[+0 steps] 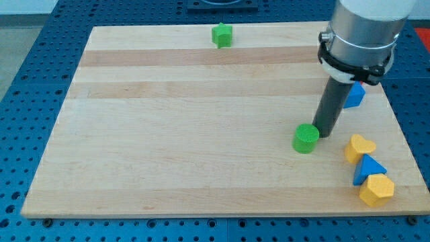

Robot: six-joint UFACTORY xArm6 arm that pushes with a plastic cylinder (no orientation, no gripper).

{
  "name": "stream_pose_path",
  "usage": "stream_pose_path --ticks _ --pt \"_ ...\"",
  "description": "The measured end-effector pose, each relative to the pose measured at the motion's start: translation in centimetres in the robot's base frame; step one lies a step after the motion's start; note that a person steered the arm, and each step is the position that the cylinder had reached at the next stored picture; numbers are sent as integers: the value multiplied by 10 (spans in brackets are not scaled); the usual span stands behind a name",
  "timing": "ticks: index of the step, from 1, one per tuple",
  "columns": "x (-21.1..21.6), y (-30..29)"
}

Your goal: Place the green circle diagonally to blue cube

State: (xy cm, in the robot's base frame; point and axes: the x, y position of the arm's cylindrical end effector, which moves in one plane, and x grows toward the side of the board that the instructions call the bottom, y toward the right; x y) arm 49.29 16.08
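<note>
Pale wooden tabletop [168,134] — the green circle [306,138] is touched by my tip [325,134]; the blue cube [354,95], half hidden, lies near; no claw is fitted.

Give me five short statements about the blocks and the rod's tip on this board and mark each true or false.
1. My tip is right beside the green circle, on its right in the view. True.
2. A green star-like block sits near the view's top edge. True.
3. The blue cube lies at the view's left. False: it is at the right, partly hidden behind the rod.
4. Three red blocks sit at the bottom right. False: yellow heart, blue triangle, yellow hexagon.
5. The green circle touches the yellow heart. False: they are apart.
</note>
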Motion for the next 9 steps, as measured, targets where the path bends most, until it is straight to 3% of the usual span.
stream_pose_path --ticks 2,6,9 --pt "32 -16" --pt "33 -60" --pt "65 -91"
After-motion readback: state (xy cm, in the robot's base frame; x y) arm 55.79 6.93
